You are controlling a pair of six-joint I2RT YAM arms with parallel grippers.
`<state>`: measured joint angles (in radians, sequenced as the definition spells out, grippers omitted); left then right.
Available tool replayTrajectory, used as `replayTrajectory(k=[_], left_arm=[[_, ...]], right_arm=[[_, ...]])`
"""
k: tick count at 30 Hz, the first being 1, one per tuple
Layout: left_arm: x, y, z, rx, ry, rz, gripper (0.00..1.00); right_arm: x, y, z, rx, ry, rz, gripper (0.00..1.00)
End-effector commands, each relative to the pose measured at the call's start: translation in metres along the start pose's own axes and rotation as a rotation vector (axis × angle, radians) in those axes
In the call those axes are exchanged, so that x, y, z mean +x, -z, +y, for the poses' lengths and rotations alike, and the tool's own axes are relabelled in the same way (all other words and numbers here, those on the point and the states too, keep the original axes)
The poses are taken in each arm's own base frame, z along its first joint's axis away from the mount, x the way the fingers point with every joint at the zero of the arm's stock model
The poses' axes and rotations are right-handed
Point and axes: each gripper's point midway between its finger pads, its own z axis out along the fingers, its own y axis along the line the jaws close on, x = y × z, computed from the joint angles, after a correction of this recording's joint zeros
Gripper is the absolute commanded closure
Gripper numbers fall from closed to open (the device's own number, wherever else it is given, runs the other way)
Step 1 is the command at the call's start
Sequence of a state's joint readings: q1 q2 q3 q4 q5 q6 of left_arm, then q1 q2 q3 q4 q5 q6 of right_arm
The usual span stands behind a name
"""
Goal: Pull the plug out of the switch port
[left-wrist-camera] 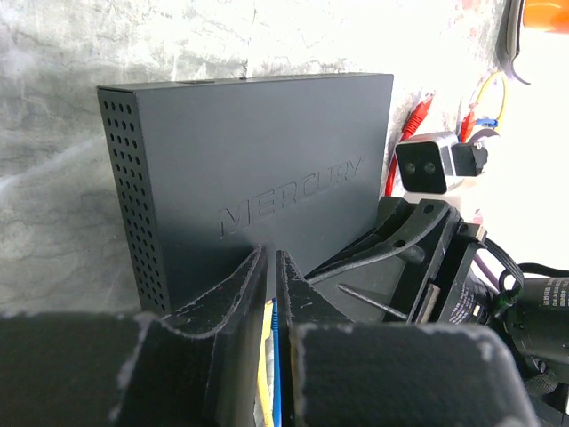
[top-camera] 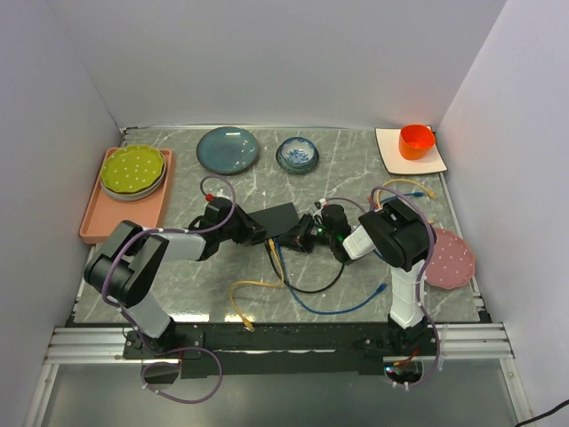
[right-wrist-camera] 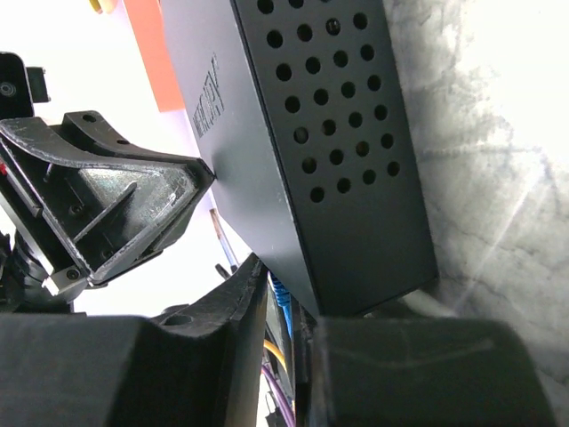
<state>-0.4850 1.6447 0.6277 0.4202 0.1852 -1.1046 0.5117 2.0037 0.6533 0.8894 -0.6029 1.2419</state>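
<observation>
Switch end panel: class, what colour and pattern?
Matte black switch, gridded with round holes; clearest in right wrist view.

– Where's the switch point(top-camera: 276, 217)?
– Flat in the middle of the marbled table point(top-camera: 178, 298), with the left gripper point(top-camera: 260, 235) at its near left end and the right gripper point(top-camera: 300, 238) at its right end
– Cables?
– A yellow cable point(top-camera: 258, 284), a black cable point(top-camera: 311, 289) and a blue cable point(top-camera: 342, 310) loop in front of it
– Behind it?
– A teal plate point(top-camera: 228, 149) beside a small blue bowl point(top-camera: 297, 154)
</observation>
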Motion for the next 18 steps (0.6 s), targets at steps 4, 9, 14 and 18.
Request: replayTrajectory(k=[4, 9, 14, 18], left_arm=[[0.006, -0.001, 0.01, -0.036, -0.001, 0.005, 0.83], [0.009, 0.002, 0.003, 0.006, 0.006, 0.011, 0.81], [0.026, 0.002, -0.02, 0.105, 0.011, 0.095, 0.77], [0.04, -0.004, -0.022, 0.108, 0.001, 0.13, 0.77]], right_arm=[[-0.001, -0.002, -0.01, 0.006, -0.006, -0.009, 0.93], [0.004, -0.002, -0.015, 0.018, 0.032, 0.008, 1.0], [0.008, 0.0, -0.022, 0.055, 0.074, 0.023, 1.0], [0.009, 0.002, -0.024, 0.067, 0.098, 0.027, 1.0]])
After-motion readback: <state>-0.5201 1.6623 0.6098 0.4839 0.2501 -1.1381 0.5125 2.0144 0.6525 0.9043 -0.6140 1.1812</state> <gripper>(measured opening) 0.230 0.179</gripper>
